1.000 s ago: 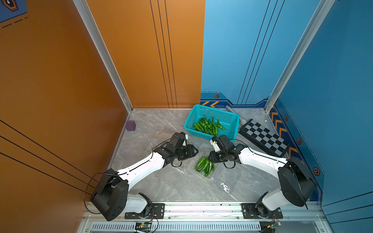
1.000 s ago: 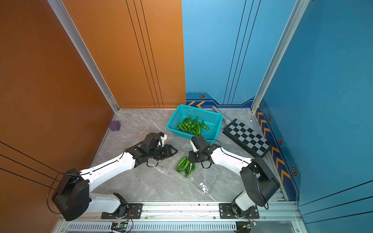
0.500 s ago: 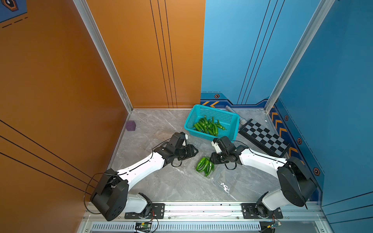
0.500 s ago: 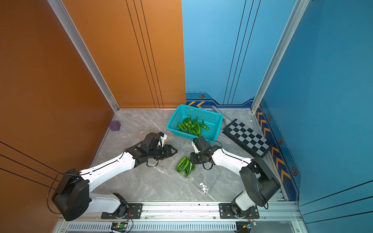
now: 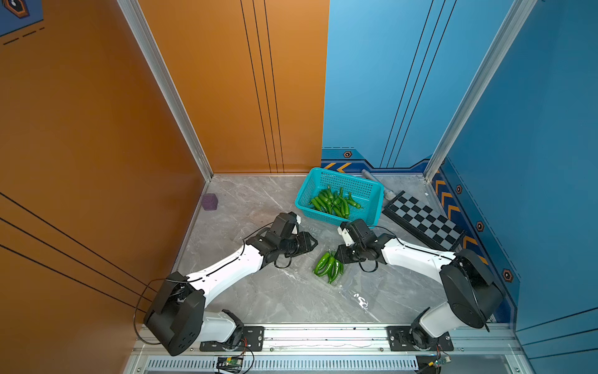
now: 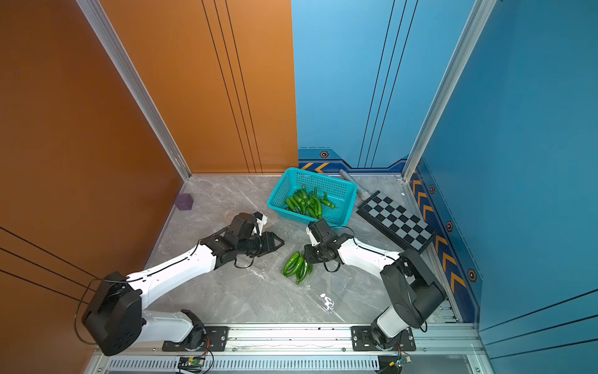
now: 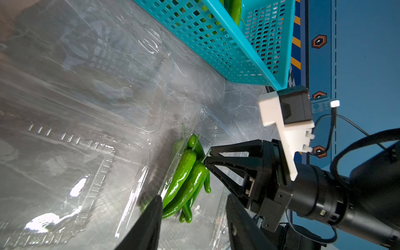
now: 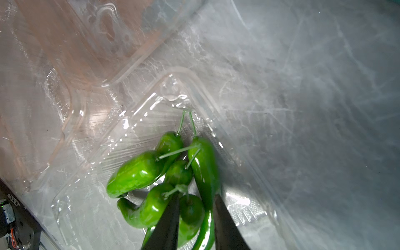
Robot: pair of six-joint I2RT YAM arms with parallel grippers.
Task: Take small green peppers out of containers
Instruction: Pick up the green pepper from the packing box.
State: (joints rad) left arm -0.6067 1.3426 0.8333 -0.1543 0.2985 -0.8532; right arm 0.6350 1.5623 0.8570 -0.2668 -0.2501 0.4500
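Fingers first: got the right gripper set narrow and poked down into the small green peppers heaped in an open clear container, with one pepper and a long neighbour right between the tips. Can't tell whether pinched or only touching. Got the left gripper standing wide with nothing between, just far-left of that same heap and apart from it.

Surface-wise: grey marble-look tabletop with an aluminium rail along the near edge. Orange walls left and far-left, blue walls far-right and right.

Counting now:
- two arms
- one teal perforated basket at the far side
- one chessboard to the right of it
- one purple cube by the left wall
- one grey cylinder behind the basket
- clear containers: at least two, maybe three, hard to separate with all that glare. Second clear container sitting between the pepper one and the basket.
- peppers: about six or seven in the container near the middle, roughly a dozen more loose in the basket, too tangled for an exact number
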